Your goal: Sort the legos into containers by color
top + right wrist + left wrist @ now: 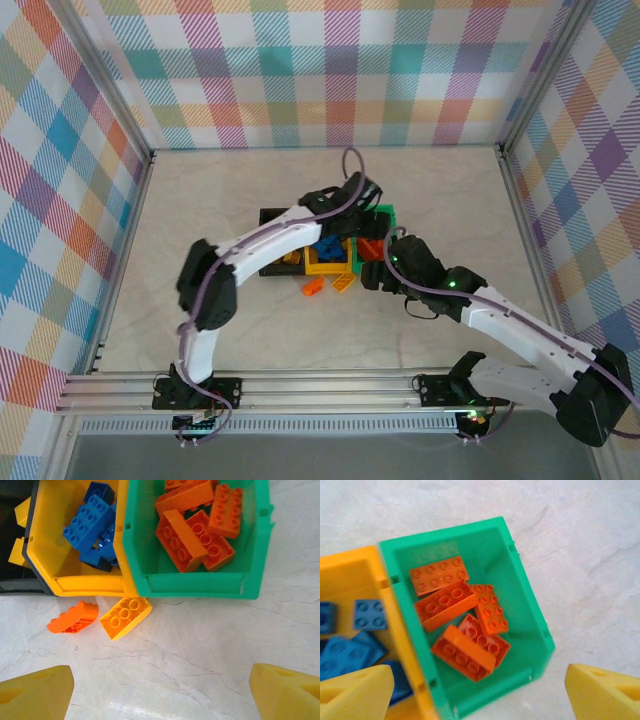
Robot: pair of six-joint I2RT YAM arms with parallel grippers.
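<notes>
The green container (530,605) holds several orange legos (465,652). Beside it, the yellow container (350,570) holds blue legos (367,615). My left gripper (480,695) hangs open over the green container's far half with nothing between its yellow fingers (355,692). My right gripper (160,690) is open above bare table in front of the containers. Two loose legos lie on the table by the yellow container (85,585): an orange one (73,617) and a yellow one (125,617). The black container (12,492) holds yellow legos (22,512).
The three containers stand side by side mid-table, black (272,218) on the left, yellow (330,265) in the middle, green (388,213) on the right. The two arms come close together by the green one. Plaid walls enclose the table, with open marble surface around.
</notes>
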